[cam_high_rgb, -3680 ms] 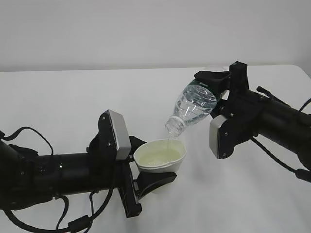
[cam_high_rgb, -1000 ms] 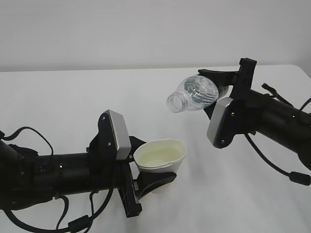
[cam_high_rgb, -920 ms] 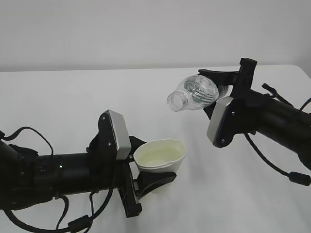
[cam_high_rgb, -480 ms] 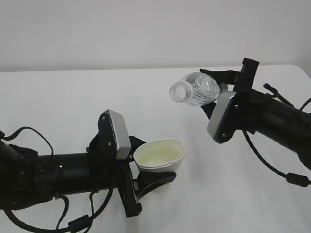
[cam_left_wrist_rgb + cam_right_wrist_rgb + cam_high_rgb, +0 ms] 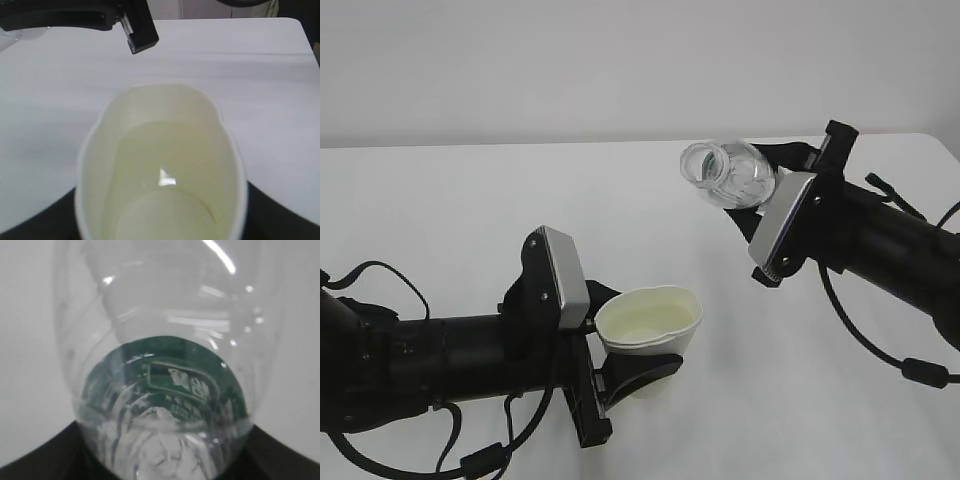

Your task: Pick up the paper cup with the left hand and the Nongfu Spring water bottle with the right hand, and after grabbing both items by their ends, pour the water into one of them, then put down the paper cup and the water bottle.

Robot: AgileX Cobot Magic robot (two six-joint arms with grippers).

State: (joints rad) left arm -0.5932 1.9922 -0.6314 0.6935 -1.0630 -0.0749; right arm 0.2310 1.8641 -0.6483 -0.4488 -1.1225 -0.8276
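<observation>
Table [image 5: 440, 190]: a white surface is spreading under both arms, bare where it is showing.
Left hand [image 5: 620, 375]: the black arm is lying low at the left, its jaws clamping the paper cup around its middle and keeping it where it was a second ago.
Right hand [image 5: 775, 185]: the arm is reaching in from the right and is gripping the bottle by its bottom end; over the last second it has been rolling the neck upward.
Nongfu Spring water bottle [image 5: 730, 173]: it is being held in the air, well apart from the cup, mouth now turning up toward the camera instead of down. The right wrist view is showing the green label through the clear wall.
Paper cup [image 5: 650, 322]: it is sitting upright in the left jaws, just above the table, rim slightly squeezed.
Water [image 5: 167, 177]: it is lying still in the cup, with no stream falling.
Meaning: pouring seems to be finishing; setting both items down is probably coming next.
</observation>
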